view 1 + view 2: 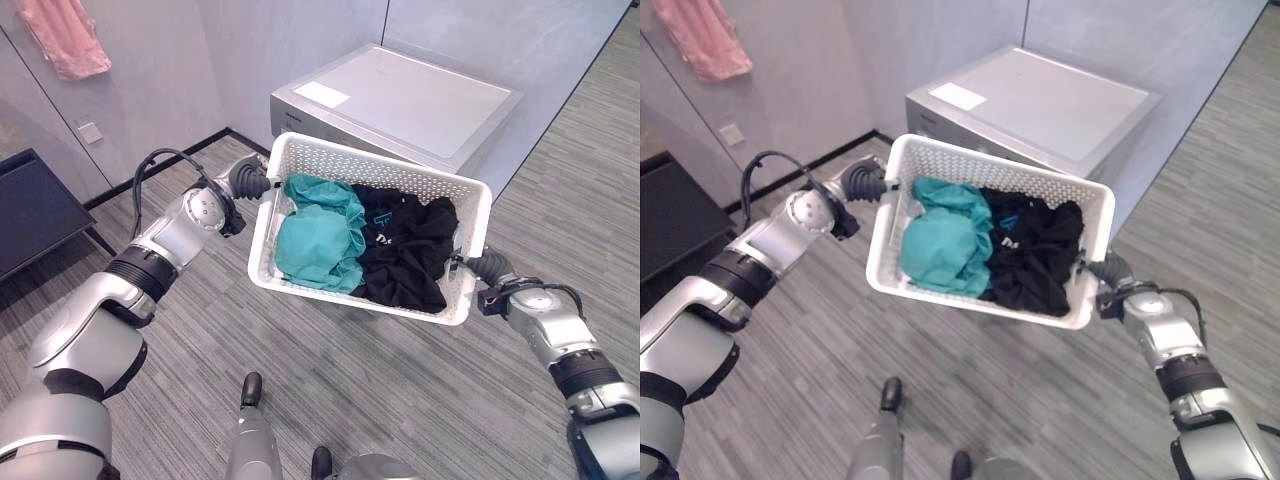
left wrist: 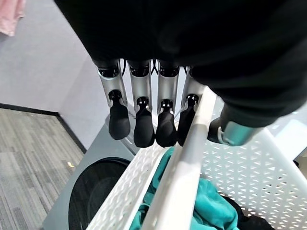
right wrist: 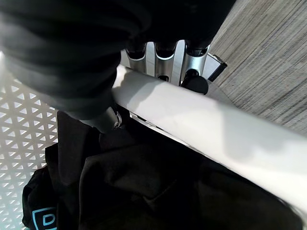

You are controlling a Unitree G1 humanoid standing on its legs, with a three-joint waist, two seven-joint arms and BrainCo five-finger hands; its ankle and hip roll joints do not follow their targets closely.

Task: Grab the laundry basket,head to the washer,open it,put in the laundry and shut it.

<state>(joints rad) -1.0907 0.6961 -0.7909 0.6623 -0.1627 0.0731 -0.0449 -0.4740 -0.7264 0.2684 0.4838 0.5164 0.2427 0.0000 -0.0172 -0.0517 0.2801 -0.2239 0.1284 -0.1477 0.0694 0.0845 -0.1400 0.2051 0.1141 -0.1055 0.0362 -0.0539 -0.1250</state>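
White laundry basket [image 1: 300, 155] held up off the floor btwn both hands, centre of head views, tilted a bit w/ far rim higher. Perforated walls, solid rim. Inside: teal garment [image 1: 318, 240] on the robot's left half, black garment [image 1: 410, 250] w/ small teal print on the right half, the two touching mid-basket.

Left hand [image 1: 248, 180] at basket's 9 o'clock rim. Left wrist view: fingers [image 2: 144, 127] hang down outside the rim, thumb on the inner side, rim bar running btwn them, so hand pinches the rim, narrow grip, holding basket.

Right hand [image 1: 478, 268] at basket's 3 o'clock side, near corner. Right wrist view: fingers [image 3: 194, 81] sit behind the white rim bar, thumb in front over the black cloth; closed on the rim, holding basket.

Washer [image 1: 400, 100]: grey box w/ flat top at 12 o'clock, directly behind basket, against the wall. White label on its top at the left near corner. Left wrist view shows its dark round door [image 2: 96, 191] on the front face, below the basket rim; looks closed.

Pink cloth [image 1: 68, 35] hangs on wall at 10 o'clock, top-left corner. Dark low table [image 1: 35, 210] at 9 o'clock, well apart from basket. Floor [image 1: 400, 400] grey striped carpet.
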